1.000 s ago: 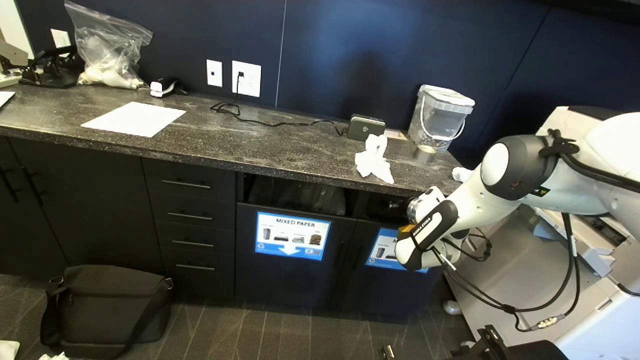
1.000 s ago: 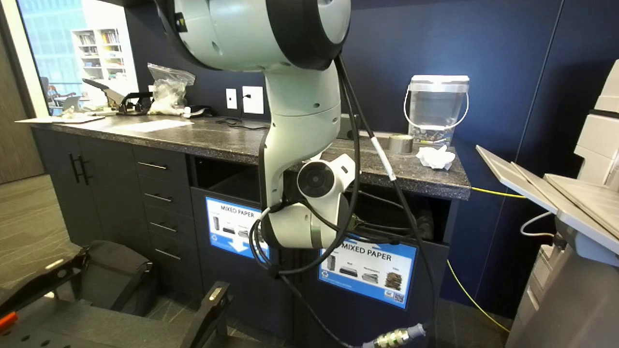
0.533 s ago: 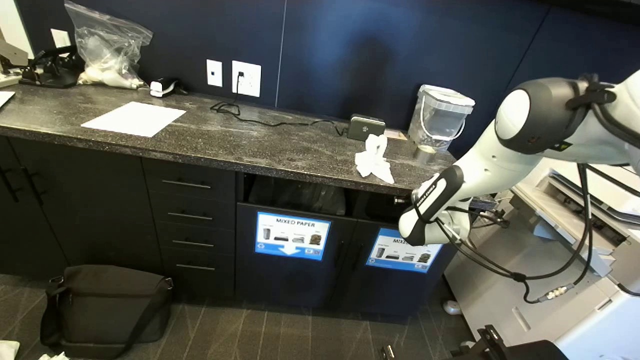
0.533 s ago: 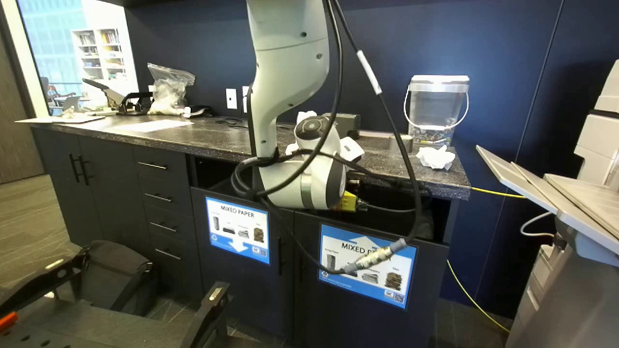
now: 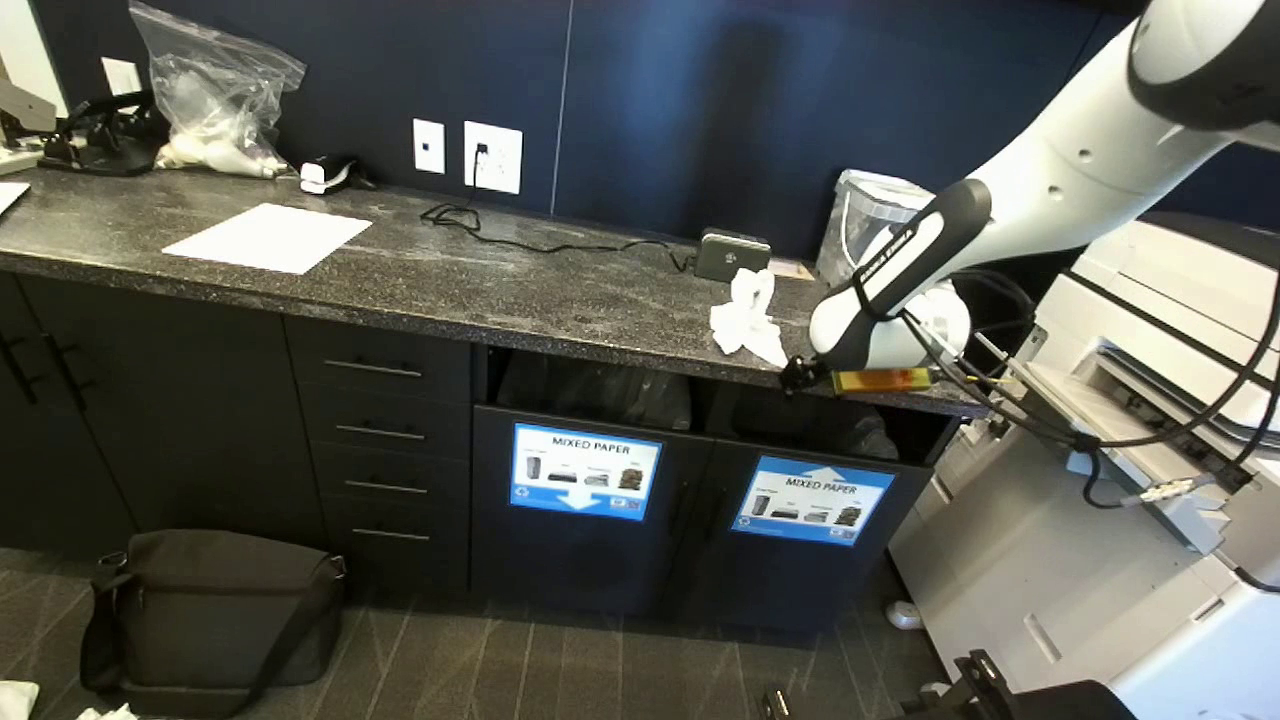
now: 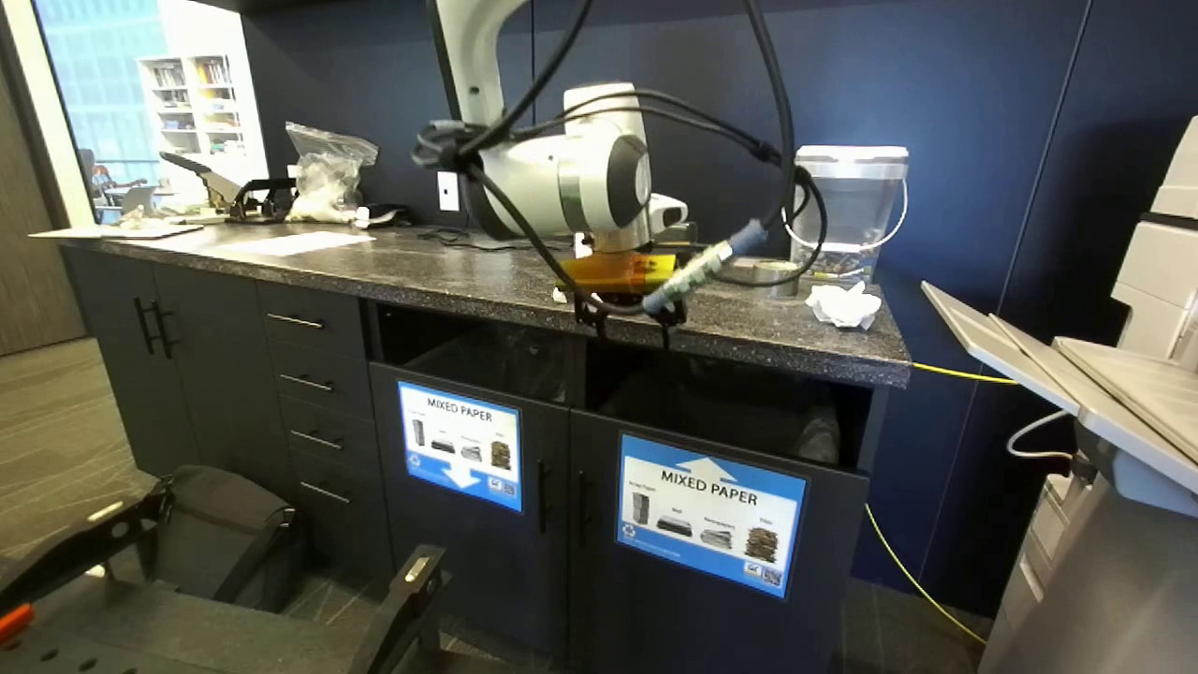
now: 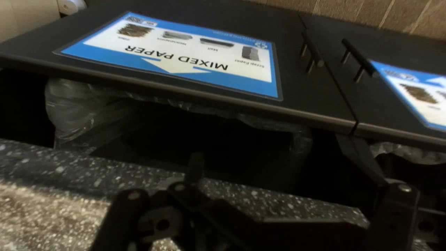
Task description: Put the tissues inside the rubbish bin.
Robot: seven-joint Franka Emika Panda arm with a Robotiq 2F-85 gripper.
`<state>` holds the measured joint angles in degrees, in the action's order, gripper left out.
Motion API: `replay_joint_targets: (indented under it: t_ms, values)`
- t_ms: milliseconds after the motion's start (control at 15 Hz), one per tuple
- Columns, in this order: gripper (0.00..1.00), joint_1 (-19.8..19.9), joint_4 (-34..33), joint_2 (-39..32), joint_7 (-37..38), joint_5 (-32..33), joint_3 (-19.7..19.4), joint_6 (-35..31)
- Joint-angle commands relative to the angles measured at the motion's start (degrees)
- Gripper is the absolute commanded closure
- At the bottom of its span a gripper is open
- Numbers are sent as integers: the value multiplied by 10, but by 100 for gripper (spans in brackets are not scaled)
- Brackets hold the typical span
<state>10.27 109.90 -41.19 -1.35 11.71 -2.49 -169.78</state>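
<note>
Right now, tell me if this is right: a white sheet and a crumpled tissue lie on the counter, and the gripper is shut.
Not quite: the gripper is open, its jaws apart, as an exterior view shows. The white sheet and the crumpled tissue do lie on the counter.

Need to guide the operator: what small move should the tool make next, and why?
Probably lift the tool slightly inward, toward the nearer-looking crumpled tissue on the counter: the jaws stand open, holding nothing, by the counter's front edge, and that tissue lies farther in.

A speckled dark countertop (image 5: 560, 290) runs along a navy wall (image 5: 650, 100).
</note>
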Motion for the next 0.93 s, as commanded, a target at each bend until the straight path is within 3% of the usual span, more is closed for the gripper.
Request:
replay_joint_targets:
  t_ms: [0,133,267,600,867]
  values:
    - [0,-46,57,121,-16,-4,-33,165]
    - [0,-62,21,159,-8,7,-43,271]
    - [0,-68,2,182,6,22,-51,287]
    - [0,-90,-21,192,104,97,-94,186]
    - [0,-123,-46,151,242,168,-164,100]
